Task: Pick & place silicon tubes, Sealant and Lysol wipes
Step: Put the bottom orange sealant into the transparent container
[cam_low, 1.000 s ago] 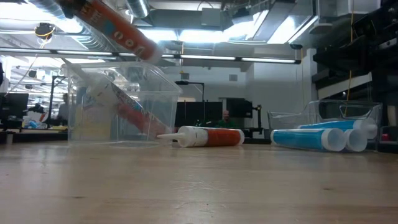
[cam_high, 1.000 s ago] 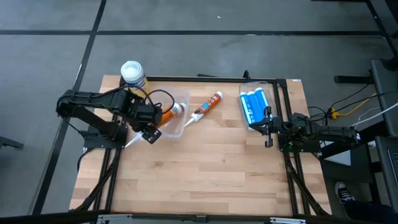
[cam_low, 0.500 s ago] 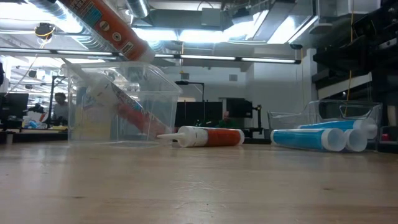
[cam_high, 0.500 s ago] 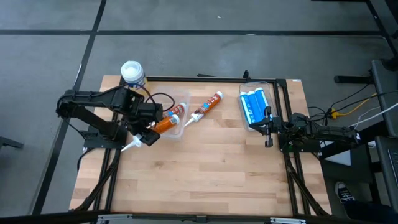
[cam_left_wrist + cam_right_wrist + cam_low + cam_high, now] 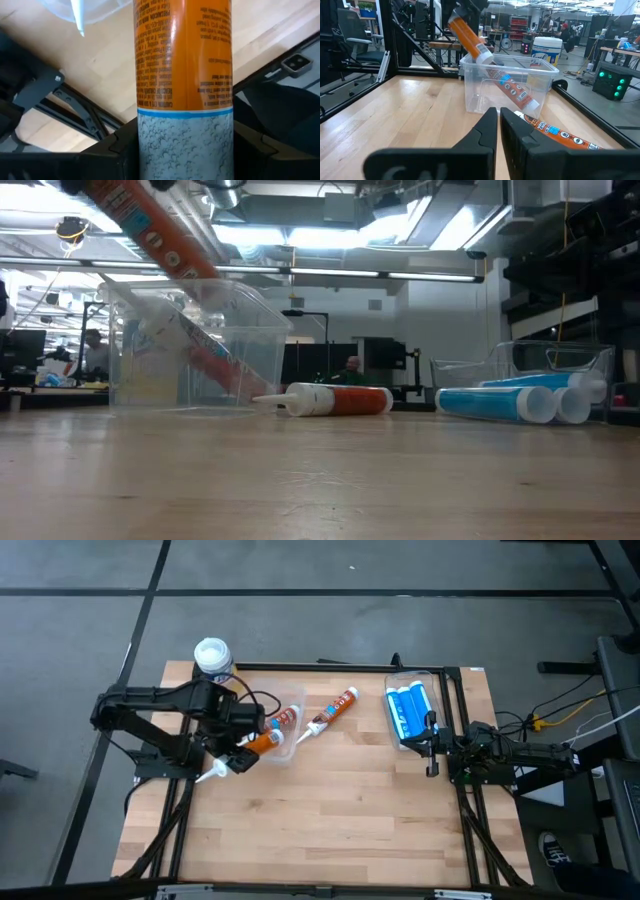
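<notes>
At the far left corner of your light wooden table (image 5: pixel 330 810) stands the yellow cylindrical Lysol wipes canister with the round white lid (image 5: pixel 212 657), upright and apart from the arms. Just to its right and nearer, you see the left gripper (image 5: pixel 247 743) grasping an orange sealant tube with a white nozzle (image 5: pixel 262 739); the tube is tilted, and its lower end reaches over the rim of the clear plastic bin (image 5: pixel 190 345). Inside this bin a second orange tube (image 5: pixel 210 365) leans against the wall. To the right of the bin, a third orange tube with white nozzle (image 5: pixel 334 711) lies flat on the wood. Further right, the blue tubes (image 5: pixel 409 710) lie side by side in another clear tray (image 5: pixel 393 690). The right gripper (image 5: pixel 431 748) waits near this tray at the right edge, its fingers clenched on nothing.
</notes>
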Controlling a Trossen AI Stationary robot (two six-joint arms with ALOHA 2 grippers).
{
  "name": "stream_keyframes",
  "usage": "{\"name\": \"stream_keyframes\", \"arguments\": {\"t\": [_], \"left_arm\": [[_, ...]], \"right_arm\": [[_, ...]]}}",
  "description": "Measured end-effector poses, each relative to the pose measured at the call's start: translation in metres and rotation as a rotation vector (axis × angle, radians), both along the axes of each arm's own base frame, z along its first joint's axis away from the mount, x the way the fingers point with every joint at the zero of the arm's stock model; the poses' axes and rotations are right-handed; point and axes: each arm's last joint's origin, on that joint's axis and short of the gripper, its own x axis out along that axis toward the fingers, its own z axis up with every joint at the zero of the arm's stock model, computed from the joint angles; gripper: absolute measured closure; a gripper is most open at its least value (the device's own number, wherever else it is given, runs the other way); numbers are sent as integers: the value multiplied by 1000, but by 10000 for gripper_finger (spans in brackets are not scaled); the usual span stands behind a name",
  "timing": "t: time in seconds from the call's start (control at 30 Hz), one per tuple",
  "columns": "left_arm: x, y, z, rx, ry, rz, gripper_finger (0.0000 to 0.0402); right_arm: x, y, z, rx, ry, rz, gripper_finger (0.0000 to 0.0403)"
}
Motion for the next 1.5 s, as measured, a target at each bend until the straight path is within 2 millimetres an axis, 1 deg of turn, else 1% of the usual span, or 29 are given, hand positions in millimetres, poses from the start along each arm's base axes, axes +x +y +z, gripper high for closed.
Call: {"name": "stream_keyframes", "arguments": {"t": [0.1,0.53,0.73,0.9,1.07,1.3,1.5], "left_arm": [[0,3,-6,1,24,9,195],[4,17,-8,-5,20,62,195],[15,21,-15,-55,26,48,195],[21,29,-20,-67,19,17,195],[21,34,-20,-98,6,12,195],[19,38,-20,-98,17,35,195],[19,41,-21,-79,45,105,196]], "right_arm": [[0,0,0,0,0,0,378],[0,0,0,0,0,0,378],[0,0,0,0,0,0,378],[0,0,0,0,0,0,378],[0,0,0,0,0,0,378],[0,0,0,0,0,0,378],[0,0,0,0,0,0,378]]}}
